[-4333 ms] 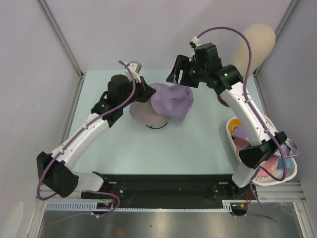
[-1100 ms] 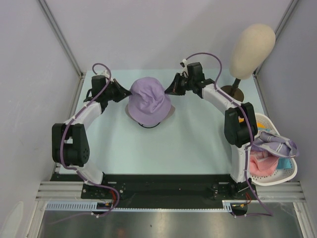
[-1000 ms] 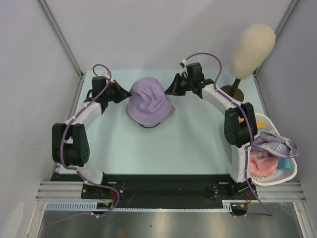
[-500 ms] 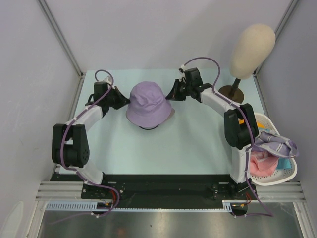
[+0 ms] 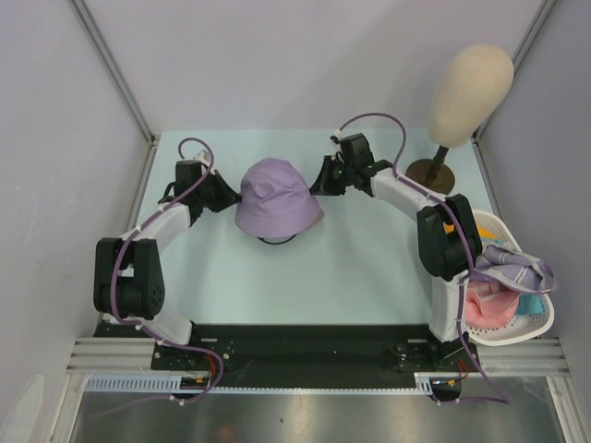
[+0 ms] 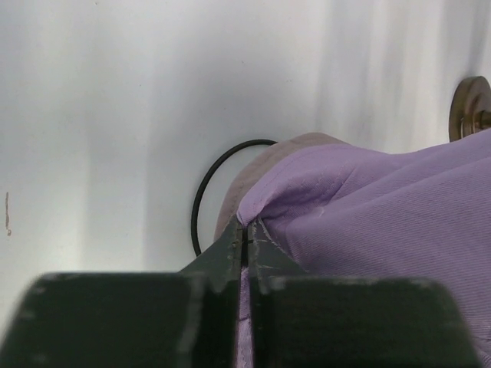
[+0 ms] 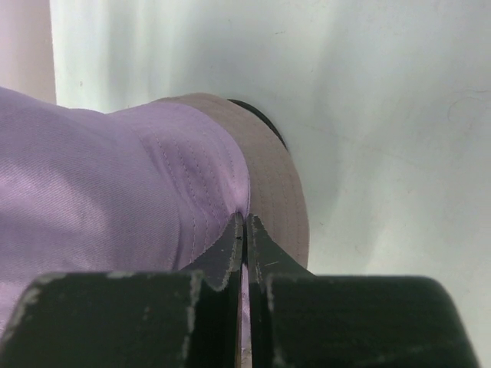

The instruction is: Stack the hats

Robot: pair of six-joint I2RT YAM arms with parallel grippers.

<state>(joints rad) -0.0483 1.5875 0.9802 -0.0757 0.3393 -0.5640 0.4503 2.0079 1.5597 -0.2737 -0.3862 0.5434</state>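
From above, a white basket (image 5: 547, 320) sits at the lower right edge. It holds a pink hat (image 5: 485, 303), a bit of teal hat (image 5: 529, 304) and a purple cap (image 5: 513, 262) draped over the top. The lavender hat (image 5: 276, 194) lies crown up in the upper middle, over a taupe hat (image 5: 315, 214) of which only a strip of brim shows. The left pincer (image 5: 233, 191) meets its left brim and the right pincer (image 5: 319, 183) its right brim. Half a second ago the lavender hat sat slightly higher in the frame. Some four seconds ago it hung crumpled in the air with the taupe hat uncovered. The surface (image 5: 369, 263) is pale mint, boxed in by grey panels on metal posts. A beige mannequin head (image 5: 471, 81) stands at the upper right.

The left wrist view shows that pincer (image 6: 244, 230) with its fingers pressed together on a fold of lavender brim. The taupe brim (image 6: 253, 165) and a black ring (image 6: 205, 180) lie just beyond. A round brown stand base (image 6: 469, 107) is at the right edge.

In the right wrist view, that pincer (image 7: 244, 222) is likewise clamped on the lavender brim. The taupe brim (image 7: 278, 180) curves to its right, over pale surface.
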